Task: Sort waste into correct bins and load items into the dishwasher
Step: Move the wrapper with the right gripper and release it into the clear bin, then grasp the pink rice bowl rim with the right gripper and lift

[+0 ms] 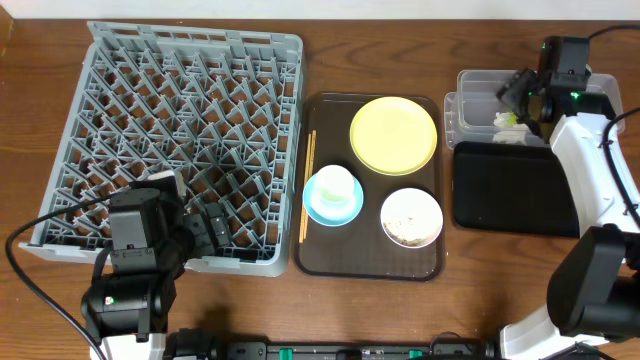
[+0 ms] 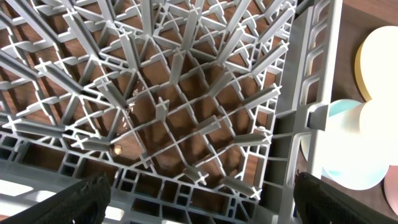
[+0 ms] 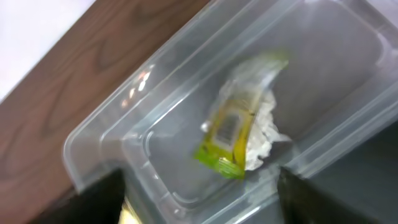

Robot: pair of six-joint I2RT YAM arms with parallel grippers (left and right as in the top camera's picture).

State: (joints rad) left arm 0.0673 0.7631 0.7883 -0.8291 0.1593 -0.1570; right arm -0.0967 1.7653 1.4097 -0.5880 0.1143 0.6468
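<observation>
The right claw [image 1: 520, 95] is hovering above the clear plastic tub [image 1: 470, 85] at the far right of the wooden surface [image 1: 40, 120]. Its fingers are standing wide apart and gripping nothing. The crumpled yellow-green wrapper [image 3: 239, 134] is lying loose on the tub floor directly beneath the claw, so this piece of waste appears to be sorted. A shallow black tray [image 1: 515, 185] is sitting just on the near side of the tub. The left claw [image 1: 200, 230] is hanging over the near right corner of the grey dish rack [image 1: 180, 130], also spread wide and empty, probably waiting clear of the dishes. Between the rack and the bins, a brown serving tray [image 1: 330, 265] is carrying the dishes. A yellow plate [image 1: 393, 134] is lying at its far side, and a light blue bowl [image 1: 322, 210] is holding a small white cup [image 1: 336, 185] nested inside it. At its near right, a white bowl [image 1: 411, 217] is holding pale rice-like scraps. Wooden chopsticks [image 1: 308, 185] are lying along its left edge. The rack is holding no dishes. The scraps probably need emptying before that bowl can be loaded, and the rack's raised wall is standing between the dishes and the pegs.
</observation>
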